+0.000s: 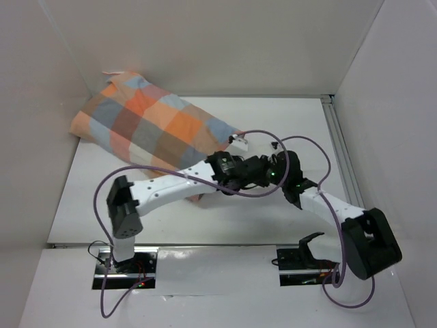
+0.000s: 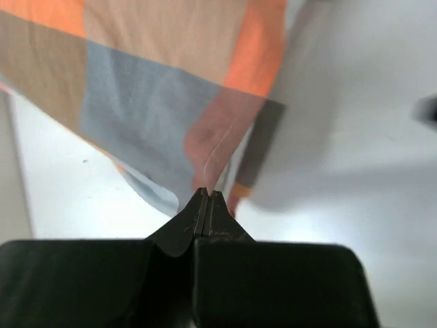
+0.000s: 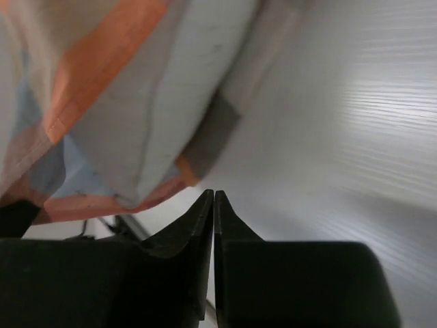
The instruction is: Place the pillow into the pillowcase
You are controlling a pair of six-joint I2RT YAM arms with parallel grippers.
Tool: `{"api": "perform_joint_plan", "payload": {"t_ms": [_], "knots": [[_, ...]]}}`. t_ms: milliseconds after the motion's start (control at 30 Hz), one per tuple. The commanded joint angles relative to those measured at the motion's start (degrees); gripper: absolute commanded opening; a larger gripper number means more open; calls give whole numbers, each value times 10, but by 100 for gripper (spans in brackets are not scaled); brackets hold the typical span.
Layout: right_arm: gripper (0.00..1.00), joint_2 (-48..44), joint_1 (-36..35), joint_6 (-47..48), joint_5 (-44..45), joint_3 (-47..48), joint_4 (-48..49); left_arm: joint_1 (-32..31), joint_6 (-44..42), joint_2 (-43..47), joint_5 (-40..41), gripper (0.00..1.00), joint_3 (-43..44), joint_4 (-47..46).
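The checked pillowcase (image 1: 147,126) lies plump at the back left of the table, with one corner reaching toward the middle. No plain white pillow shows in any view. My left gripper (image 1: 232,147) is at that near corner. In the left wrist view its jaws (image 2: 207,193) are closed, and the pillowcase (image 2: 157,102) narrows to a point at their tips. My right gripper (image 1: 274,149) is just right of the corner. In the right wrist view it (image 3: 214,194) is shut and empty, with the pillowcase (image 3: 123,89) hanging just up and left of it.
White walls (image 1: 205,41) enclose the table (image 1: 293,123) at the back and on both sides. A metal rail (image 1: 339,147) runs along the right edge. The two arms meet close together mid-table, with purple cables (image 1: 300,143) looping over them.
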State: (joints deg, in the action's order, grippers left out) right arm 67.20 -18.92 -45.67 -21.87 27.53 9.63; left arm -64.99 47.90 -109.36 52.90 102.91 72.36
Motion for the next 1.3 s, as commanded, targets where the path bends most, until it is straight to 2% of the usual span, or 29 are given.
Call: {"api": "perform_joint_plan", "payload": {"t_ms": [0,33,167,267,333,533,700,800,900,1067,1133,1267], "knots": [[8,52,-54,-35,-39,16,202,7,-107,114,-103,0,28,-86],[0,69,-71,-46,-34,24,221,7,-125,127,-139,0,28,-106],[0,165,-96,-75,-41,77,303,23,-147,146,-193,0,56,-111],[0,242,-129,-80,-41,125,317,36,-161,151,-233,0,62,-121],[0,295,-142,-100,-47,137,379,36,-166,158,-258,0,56,-139],[0,415,-156,-139,-52,234,443,42,-179,164,-386,0,56,-173],[0,442,-156,-159,0,280,473,42,-179,169,-485,0,92,-209],[0,456,-162,-180,-5,292,512,36,-179,152,-496,0,145,-214],[0,424,-162,-180,1,289,528,36,-185,136,-506,0,212,-202],[0,340,-167,-133,29,266,461,36,-197,102,-530,0,266,-196],[0,340,-175,-118,52,266,435,36,-197,83,-549,0,278,-204],[0,423,-182,-140,13,298,449,36,-185,61,-631,0,284,-244]]}}
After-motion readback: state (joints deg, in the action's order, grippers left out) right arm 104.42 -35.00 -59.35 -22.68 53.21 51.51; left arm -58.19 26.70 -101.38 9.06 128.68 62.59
